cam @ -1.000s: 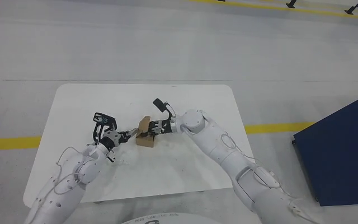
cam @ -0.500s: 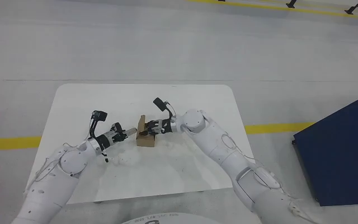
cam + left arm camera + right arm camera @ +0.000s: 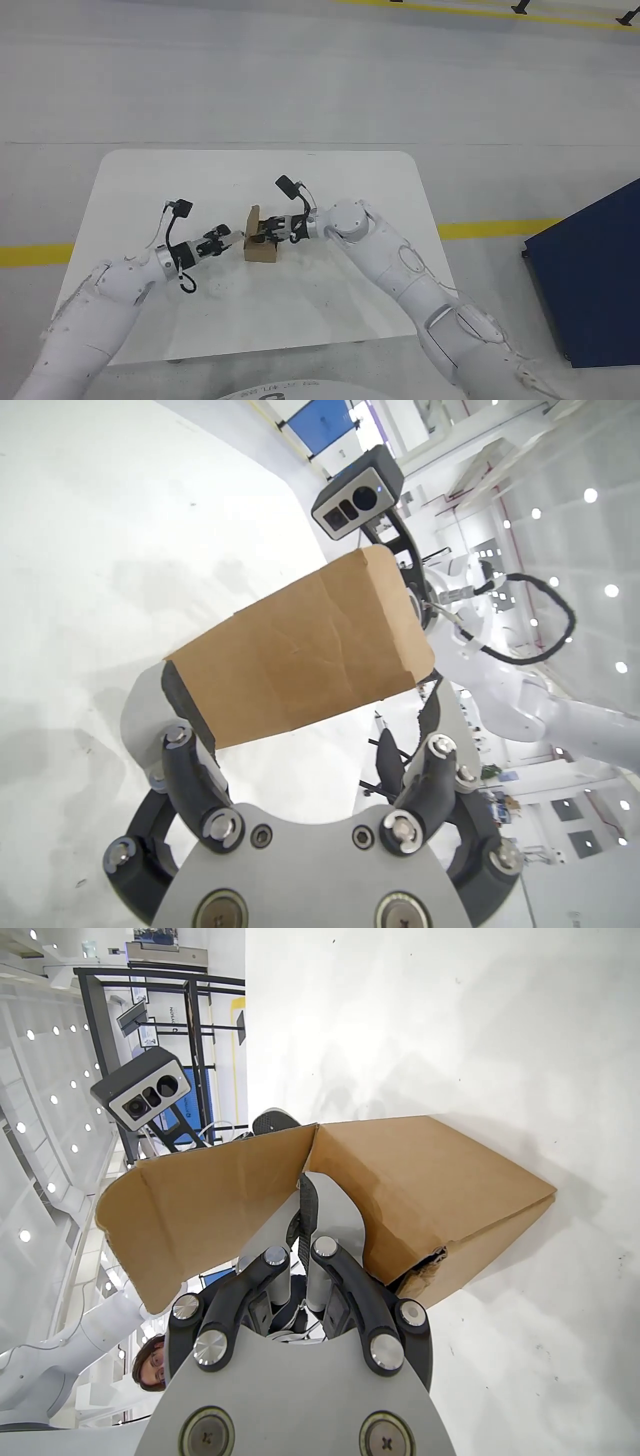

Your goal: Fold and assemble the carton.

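A small brown carton (image 3: 262, 247) stands near the middle of the white table (image 3: 330, 185), one flap raised on its left side. My right gripper (image 3: 271, 232) comes in from the right. In the right wrist view that gripper (image 3: 303, 1200) is shut on the carton's wall where the raised flap meets the body (image 3: 440, 1188); a lower corner of the carton is torn. My left gripper (image 3: 228, 238) sits just left of the carton. In the left wrist view it (image 3: 302, 700) is open, with the flap (image 3: 300, 650) across the gap and one pad (image 3: 186, 705) against the flap's corner.
Bare table surface lies all around the carton, with rounded edges to the front and the left. A blue block (image 3: 595, 275) stands on the floor off the table's right side. A yellow floor line (image 3: 500, 228) runs behind the table.
My left arm has swung outward to the left and turned its wrist, the gripper staying by the flap. The flap now stands more upright. The right arm has barely moved.
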Robot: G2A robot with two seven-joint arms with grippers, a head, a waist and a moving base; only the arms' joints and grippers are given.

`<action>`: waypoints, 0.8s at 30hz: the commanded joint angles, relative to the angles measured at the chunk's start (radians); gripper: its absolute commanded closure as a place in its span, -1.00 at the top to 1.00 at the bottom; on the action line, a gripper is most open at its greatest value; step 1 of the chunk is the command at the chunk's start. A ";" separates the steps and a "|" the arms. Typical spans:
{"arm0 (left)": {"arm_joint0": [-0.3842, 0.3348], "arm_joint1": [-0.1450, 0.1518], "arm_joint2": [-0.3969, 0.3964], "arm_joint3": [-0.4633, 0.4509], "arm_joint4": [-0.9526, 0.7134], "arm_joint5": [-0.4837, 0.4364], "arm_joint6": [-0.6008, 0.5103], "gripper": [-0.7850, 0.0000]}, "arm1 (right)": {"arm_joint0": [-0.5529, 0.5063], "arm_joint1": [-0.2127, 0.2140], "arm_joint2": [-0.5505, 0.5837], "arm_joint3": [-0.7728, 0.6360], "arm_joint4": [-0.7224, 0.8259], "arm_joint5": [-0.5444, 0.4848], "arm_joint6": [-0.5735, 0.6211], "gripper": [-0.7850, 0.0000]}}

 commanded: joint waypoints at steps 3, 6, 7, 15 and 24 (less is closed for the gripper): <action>-0.056 -0.008 0.029 0.090 -0.081 0.005 -0.094 0.98 | -0.006 0.003 0.006 -0.009 -0.005 0.002 0.000 -1.00; -0.089 -0.016 0.054 0.134 -0.092 0.013 -0.108 0.98 | -0.013 0.006 0.015 -0.016 -0.002 -0.008 0.005 -1.00; -0.098 -0.019 0.063 0.145 -0.089 0.014 -0.109 0.98 | -0.017 0.008 0.020 -0.019 -0.001 -0.014 0.009 -1.00; -0.148 -0.041 0.121 0.194 -0.051 0.028 -0.067 0.98 | -0.031 0.016 0.043 -0.034 0.004 0.002 0.018 -1.00; -0.098 -0.017 0.069 0.081 -0.008 -0.060 -0.008 1.00 | -0.028 0.015 0.036 -0.037 -0.005 0.014 0.018 -1.00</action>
